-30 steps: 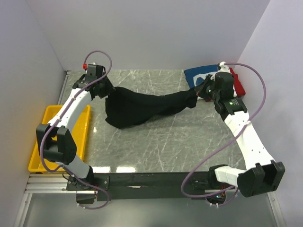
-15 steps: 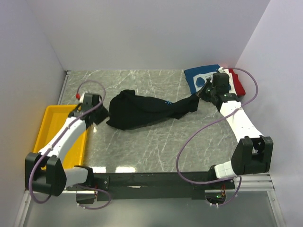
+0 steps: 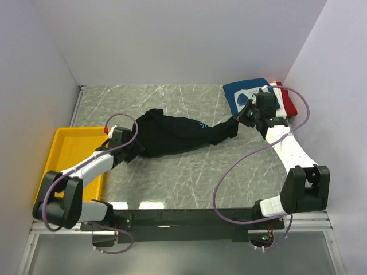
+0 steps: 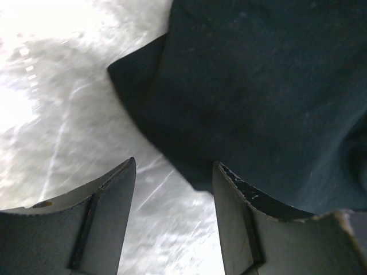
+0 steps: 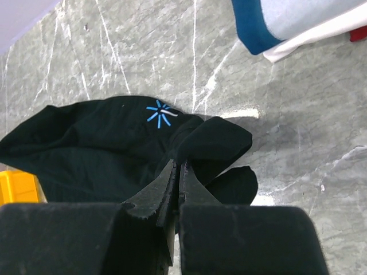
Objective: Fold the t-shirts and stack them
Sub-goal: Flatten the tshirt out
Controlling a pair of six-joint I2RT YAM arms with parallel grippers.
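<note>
The black t-shirt (image 3: 172,134) lies bunched across the middle of the table, its blue starburst mark (image 3: 202,125) facing up. My right gripper (image 3: 239,116) is shut on the shirt's right end and holds it slightly off the table. In the right wrist view its jaws (image 5: 178,167) pinch a fold of black cloth (image 5: 86,149). My left gripper (image 3: 135,150) is open and empty, low at the shirt's near-left edge. In the left wrist view the cloth (image 4: 258,86) lies just beyond the open fingers (image 4: 175,172). The blue t-shirt (image 3: 241,91) and the red one (image 3: 288,103) lie at the back right.
A yellow tray (image 3: 63,154) stands on the table's left end, under my left arm. In the right wrist view, a white t-shirt edge (image 5: 321,34) shows under the blue one (image 5: 252,28). Walls close in on the left, back and right.
My left gripper has come down, open, to the shirt's left end. The shirt has dropped and bunched up. My right gripper still holds the right end.
</note>
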